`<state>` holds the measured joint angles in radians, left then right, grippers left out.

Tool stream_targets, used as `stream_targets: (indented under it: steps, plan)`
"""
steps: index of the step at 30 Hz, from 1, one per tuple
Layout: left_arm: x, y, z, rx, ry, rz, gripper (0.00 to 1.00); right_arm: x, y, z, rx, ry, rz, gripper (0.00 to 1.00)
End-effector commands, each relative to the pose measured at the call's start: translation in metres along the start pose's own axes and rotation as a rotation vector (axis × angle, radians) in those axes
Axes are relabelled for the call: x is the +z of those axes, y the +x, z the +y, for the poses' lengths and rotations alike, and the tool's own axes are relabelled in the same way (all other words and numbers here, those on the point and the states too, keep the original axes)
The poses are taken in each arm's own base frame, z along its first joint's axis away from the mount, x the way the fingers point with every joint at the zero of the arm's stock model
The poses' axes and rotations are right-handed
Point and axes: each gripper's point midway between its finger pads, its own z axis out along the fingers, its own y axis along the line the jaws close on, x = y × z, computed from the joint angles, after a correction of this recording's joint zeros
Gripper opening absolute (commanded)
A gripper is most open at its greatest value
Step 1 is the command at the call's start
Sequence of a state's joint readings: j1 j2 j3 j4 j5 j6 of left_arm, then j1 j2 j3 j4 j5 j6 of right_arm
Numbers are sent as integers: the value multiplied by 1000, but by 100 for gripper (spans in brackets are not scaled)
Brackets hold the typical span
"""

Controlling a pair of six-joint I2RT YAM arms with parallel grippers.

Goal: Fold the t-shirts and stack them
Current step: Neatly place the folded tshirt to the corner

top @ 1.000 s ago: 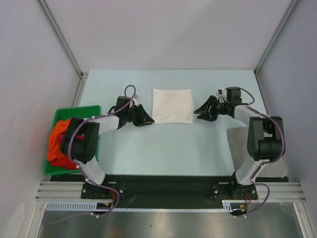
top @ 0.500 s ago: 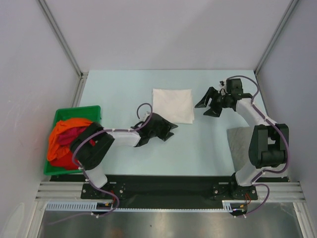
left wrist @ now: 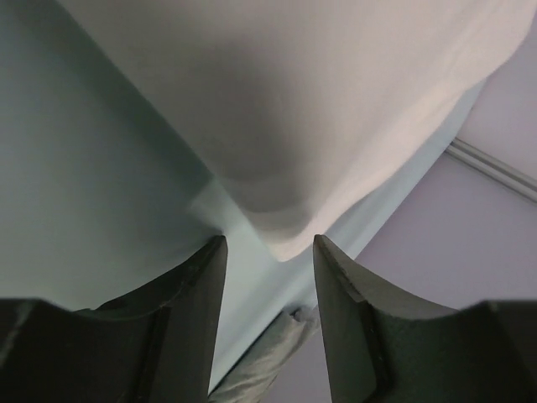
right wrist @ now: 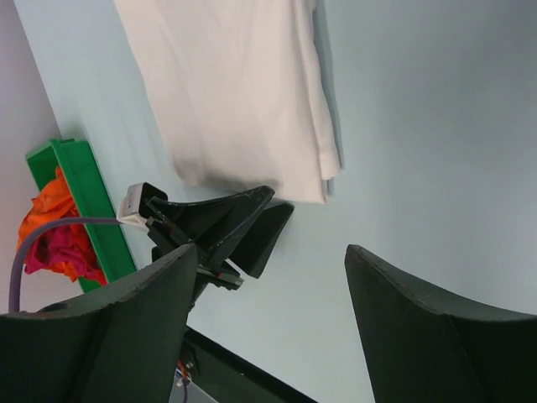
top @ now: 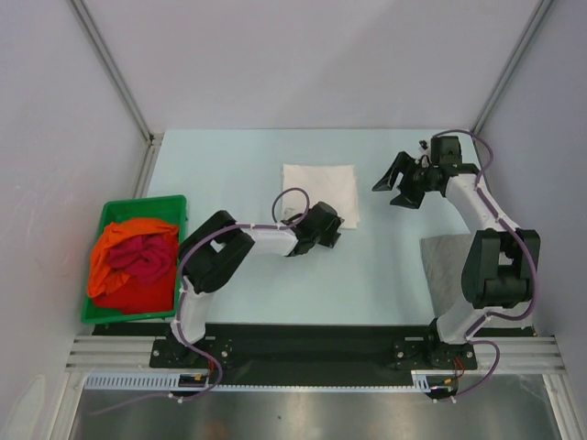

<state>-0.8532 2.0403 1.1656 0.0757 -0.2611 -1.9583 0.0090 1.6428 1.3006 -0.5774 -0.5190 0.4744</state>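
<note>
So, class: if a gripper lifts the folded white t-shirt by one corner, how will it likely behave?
Probably floppy: the white t-shirt is thin cloth with soft, rounded edges, so layers would likely sag and unfold. Pushed, it may bunch rather than slide.

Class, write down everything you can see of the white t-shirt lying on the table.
The white t-shirt is plain soft-looking fabric, folded into a flat, nearly square packet, with layered edges showing along one side. It lies on the pale table, towards the far middle. The closing left pincer points at its near right corner, which sits just ahead of it; contact cannot be judged. The open right pincer is clear of it.
</note>
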Motion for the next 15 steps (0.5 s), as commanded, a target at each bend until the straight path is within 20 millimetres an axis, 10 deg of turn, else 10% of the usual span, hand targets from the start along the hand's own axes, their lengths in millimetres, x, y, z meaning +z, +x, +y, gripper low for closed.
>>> stream_targets:
  steps: [1,10,15]
  plan:
    - [9,0,3,-119,-40,-67,51,0,-17,8,-42,-9,-19,78]
    - [26,-9,17,-186,-69,-140,48,10,-42,-10,-84,37,-11,91]
    - [32,-7,5,-200,-26,-124,26,44,-51,-21,-133,2,63,100]
